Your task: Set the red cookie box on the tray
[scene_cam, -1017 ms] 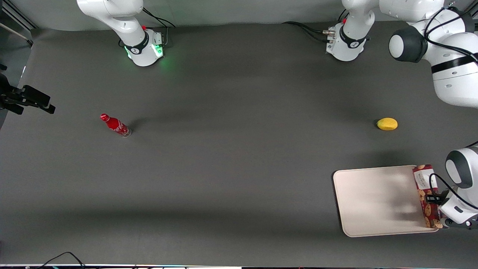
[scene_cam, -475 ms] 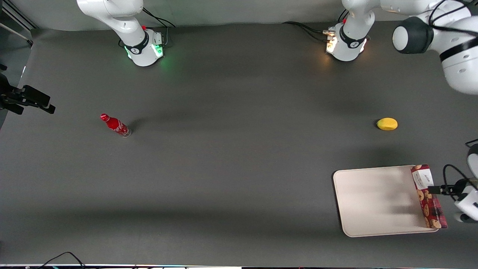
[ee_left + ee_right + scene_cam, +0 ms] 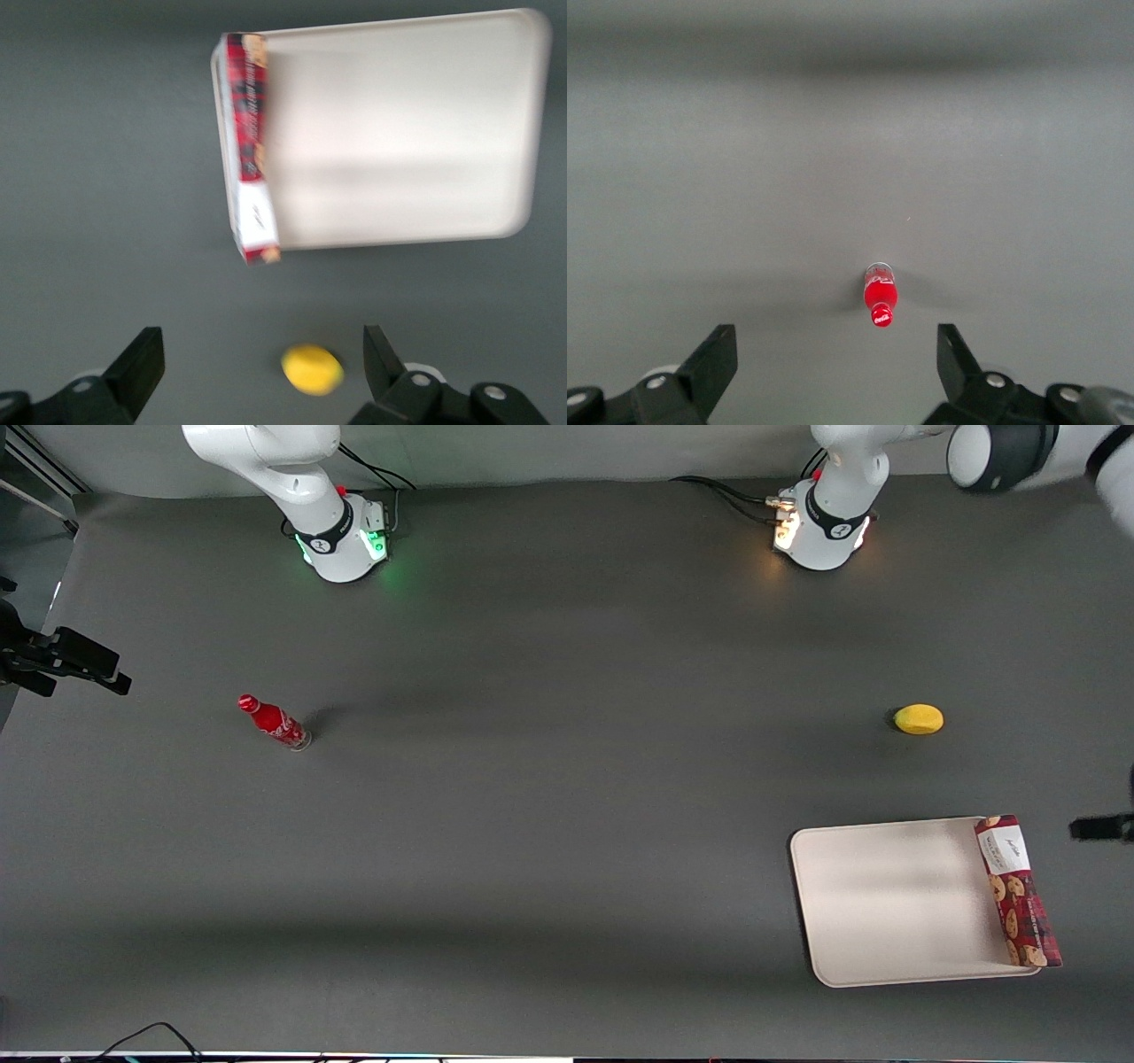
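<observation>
The red cookie box [image 3: 1017, 890] lies flat along the edge of the cream tray [image 3: 886, 903] that is toward the working arm's end, over its rim, with its white label end farther from the front camera. The left wrist view shows the box [image 3: 251, 146] and the tray [image 3: 399, 133] from well above. My left gripper [image 3: 261, 363] hangs open and empty, high above the table, apart from the box. Only a black part of the gripper [image 3: 1100, 828] shows at the front view's edge.
A yellow lemon [image 3: 919, 719] lies on the dark table, farther from the front camera than the tray, also under the gripper as the lemon [image 3: 312, 369]. A small red bottle [image 3: 273, 722] stands toward the parked arm's end.
The gripper has let go of the box and lifted away from the tray, mostly leaving the front view. The box stayed on the tray's edge, slightly turned.
</observation>
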You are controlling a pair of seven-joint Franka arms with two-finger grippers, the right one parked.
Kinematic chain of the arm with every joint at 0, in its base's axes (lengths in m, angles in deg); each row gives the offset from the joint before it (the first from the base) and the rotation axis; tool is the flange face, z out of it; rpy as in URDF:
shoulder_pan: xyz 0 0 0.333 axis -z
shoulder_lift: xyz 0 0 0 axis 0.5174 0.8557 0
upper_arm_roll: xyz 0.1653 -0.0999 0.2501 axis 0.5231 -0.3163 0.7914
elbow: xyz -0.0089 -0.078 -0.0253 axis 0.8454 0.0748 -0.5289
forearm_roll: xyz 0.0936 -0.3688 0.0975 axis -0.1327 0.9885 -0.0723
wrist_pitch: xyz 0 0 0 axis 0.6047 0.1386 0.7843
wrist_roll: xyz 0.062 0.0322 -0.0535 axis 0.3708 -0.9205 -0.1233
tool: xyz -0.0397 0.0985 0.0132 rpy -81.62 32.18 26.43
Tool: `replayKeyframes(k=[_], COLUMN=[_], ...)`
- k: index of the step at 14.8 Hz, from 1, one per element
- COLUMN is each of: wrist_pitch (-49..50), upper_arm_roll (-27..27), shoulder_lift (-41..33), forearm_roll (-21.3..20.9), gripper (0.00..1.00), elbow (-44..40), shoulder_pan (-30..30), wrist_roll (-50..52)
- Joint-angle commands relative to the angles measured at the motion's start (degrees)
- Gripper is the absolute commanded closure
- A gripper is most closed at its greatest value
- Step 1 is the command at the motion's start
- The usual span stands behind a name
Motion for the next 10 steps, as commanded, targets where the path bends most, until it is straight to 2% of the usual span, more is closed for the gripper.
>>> replayKeyframes(k=[1,2,4,10], wrist_pitch=[11.4,13.0,11.6,-0.8], upper_arm_roll=[-2.4,-4.1,-7.7,-11.0], shoulder_lift=[-12.7,-15.9,-23.9,-46.9], forearm_roll=[1.1,1.5,1.4,1.6], gripper=[0.00,0.00,0.00,0.00], elbow=[4.4,6.4,16.0,49.6], shoulder_pan=[2.6,3.0,3.1,3.0], wrist_roll=[6.8,9.5,15.9,18.3])
